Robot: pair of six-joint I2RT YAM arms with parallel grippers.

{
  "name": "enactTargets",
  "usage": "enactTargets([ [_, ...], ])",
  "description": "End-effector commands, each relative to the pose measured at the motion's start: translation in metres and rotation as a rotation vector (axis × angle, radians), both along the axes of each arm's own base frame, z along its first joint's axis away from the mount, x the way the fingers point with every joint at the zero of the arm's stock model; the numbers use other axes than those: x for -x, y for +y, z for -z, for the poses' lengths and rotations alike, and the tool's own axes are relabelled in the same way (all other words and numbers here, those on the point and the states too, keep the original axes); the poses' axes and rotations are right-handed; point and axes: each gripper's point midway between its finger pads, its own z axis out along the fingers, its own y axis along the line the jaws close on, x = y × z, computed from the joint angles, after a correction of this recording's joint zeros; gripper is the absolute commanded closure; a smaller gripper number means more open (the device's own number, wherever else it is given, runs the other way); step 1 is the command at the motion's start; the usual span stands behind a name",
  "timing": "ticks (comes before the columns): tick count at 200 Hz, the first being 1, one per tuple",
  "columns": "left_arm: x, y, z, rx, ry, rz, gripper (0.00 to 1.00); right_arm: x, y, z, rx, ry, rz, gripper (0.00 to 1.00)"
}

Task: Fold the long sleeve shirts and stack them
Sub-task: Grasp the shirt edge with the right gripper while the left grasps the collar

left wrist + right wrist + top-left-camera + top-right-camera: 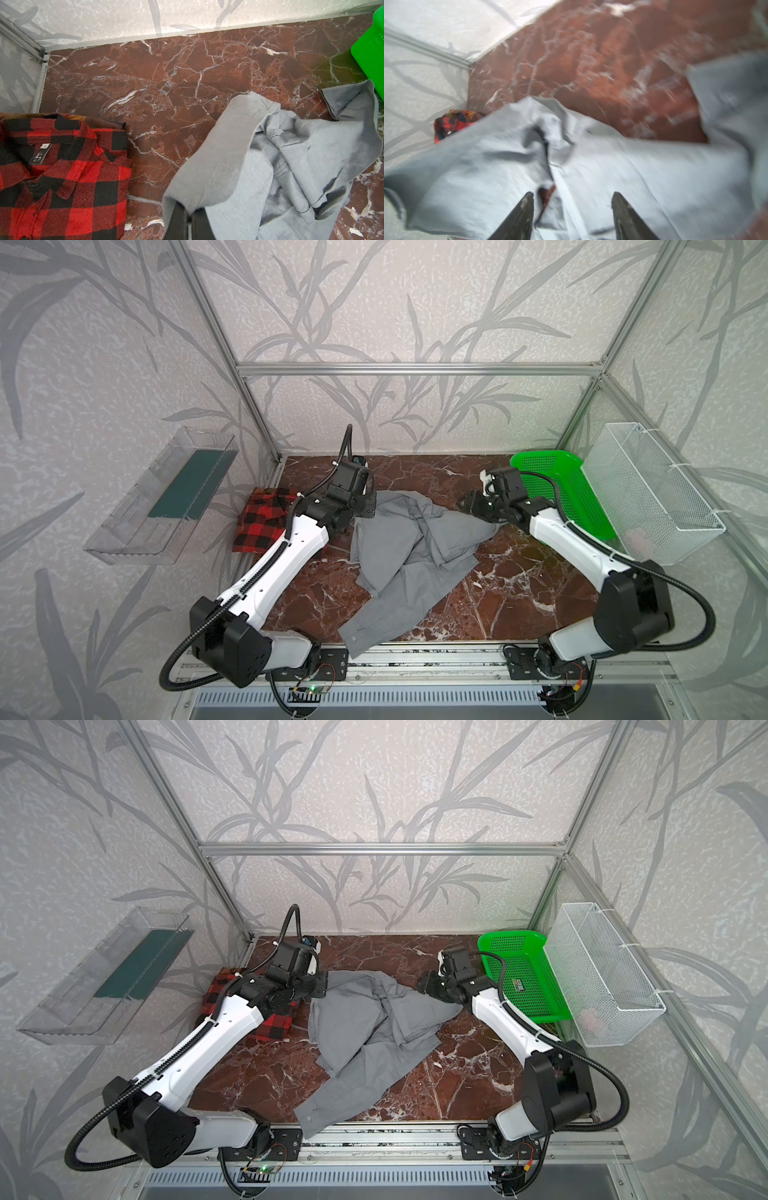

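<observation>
Your left gripper (188, 209) has its jaws together, clamped on an edge of the gray shirt (415, 539). In the left wrist view the cloth drapes over the black fingers (176, 224) and rises in a fold away from them.

Your right gripper (572, 194) has its jaws apart. In the right wrist view the fingers (521, 216) stand wide over the gray cloth, and that view is blurred. In both top views this gripper sits at the shirt's right end, near the green basket (577, 497).

The gray shirt lies crumpled in the middle of the table (519, 593), stretched between your two grippers at the back. One long part trails to the front edge and over the rail.

The plaid shirt (266, 518) lies folded at the left rear corner, collar showing, partly hidden under your left arm. It is apart from the gray shirt.
</observation>
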Motion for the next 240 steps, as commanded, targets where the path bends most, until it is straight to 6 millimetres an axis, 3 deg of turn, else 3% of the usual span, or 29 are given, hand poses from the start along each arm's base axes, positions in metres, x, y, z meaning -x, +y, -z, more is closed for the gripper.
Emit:
enactTargets([
  [1,-0.013,-0.002,-0.030,0.066,-0.073,-0.006,1.00,0.021,-0.014,0.030,-0.037,0.043,0.067,0.40],
  [18,-0.018,-0.004,-0.039,0.072,-0.088,0.002,1.00,0.035,-0.012,0.056,-0.104,0.093,0.087,0.40],
  [40,-0.022,-0.005,-0.040,0.066,-0.083,0.012,1.00,0.042,-0.003,0.070,-0.181,0.137,0.091,0.42],
  [97,-0.025,-0.003,-0.049,0.067,-0.107,0.018,1.00,0.047,0.041,0.071,-0.216,0.124,0.066,0.44],
  [143,-0.026,-0.003,-0.054,0.064,-0.112,0.023,1.00,0.061,0.042,0.085,-0.194,0.129,0.155,0.46],
  [165,-0.026,-0.003,-0.056,0.067,-0.118,0.023,1.00,0.058,0.049,0.086,-0.165,0.106,0.158,0.45],
  [200,-0.025,-0.003,-0.059,0.073,-0.123,0.022,1.00,0.053,0.055,0.111,-0.189,0.152,0.182,0.47],
  [240,-0.026,-0.004,-0.063,0.079,-0.128,0.029,1.00,0.030,0.074,0.108,-0.173,0.090,0.111,0.67],
])
